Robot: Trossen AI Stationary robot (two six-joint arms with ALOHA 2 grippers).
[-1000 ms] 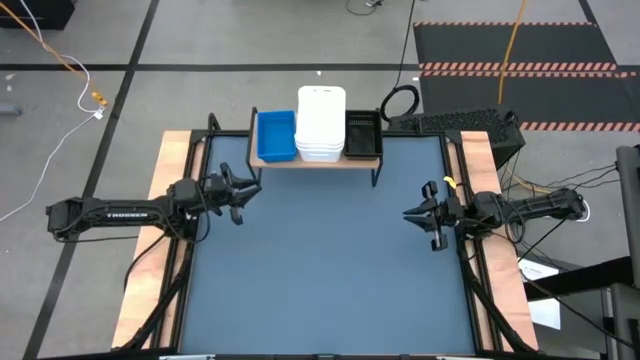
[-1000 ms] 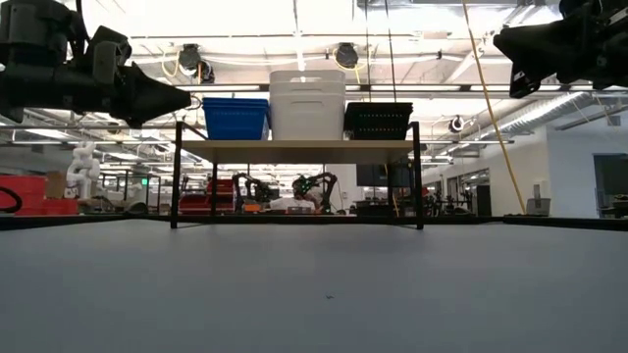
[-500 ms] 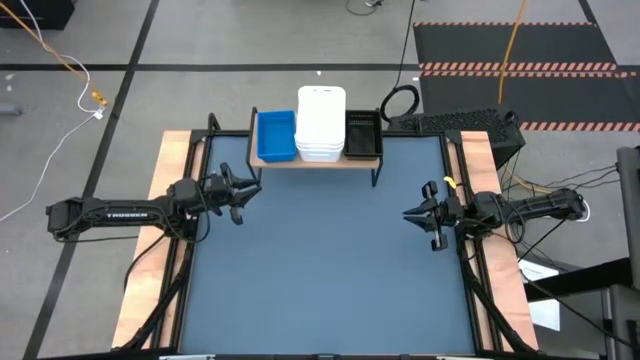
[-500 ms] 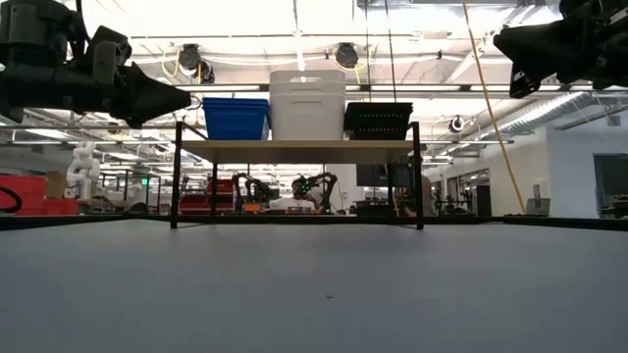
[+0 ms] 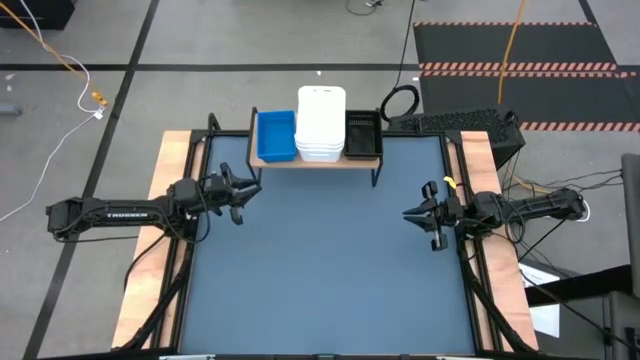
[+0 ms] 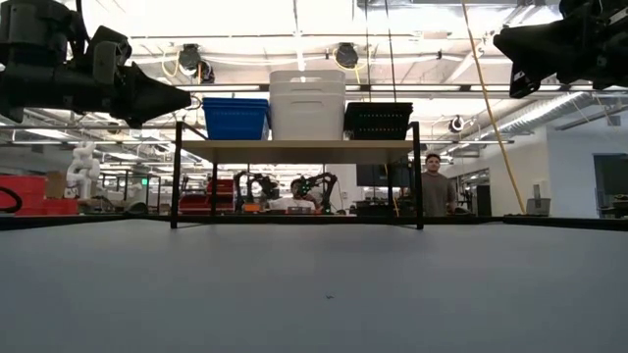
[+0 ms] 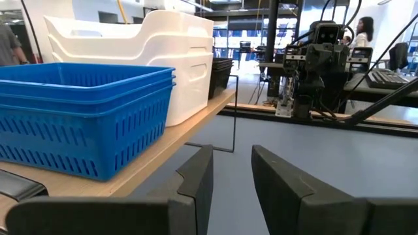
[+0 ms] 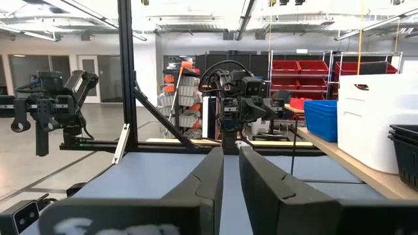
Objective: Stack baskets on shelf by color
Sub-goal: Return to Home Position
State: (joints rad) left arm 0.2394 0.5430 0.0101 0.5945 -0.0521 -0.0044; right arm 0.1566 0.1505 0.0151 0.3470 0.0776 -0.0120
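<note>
Three stacks on shelf [image 5: 310, 162], long axis running left to right: blue baskets [image 5: 276, 136] at left end, white baskets [image 5: 321, 124] in the middle, black baskets [image 5: 362, 133] at right end. Left gripper [image 5: 243, 196] in front of shelf's blue end, nearer, fingers parted, empty. Right gripper [image 5: 410, 214] in front of the black end, farther off, fingers almost together, empty. Probably only a pull-back away from shelf remaining.
</note>
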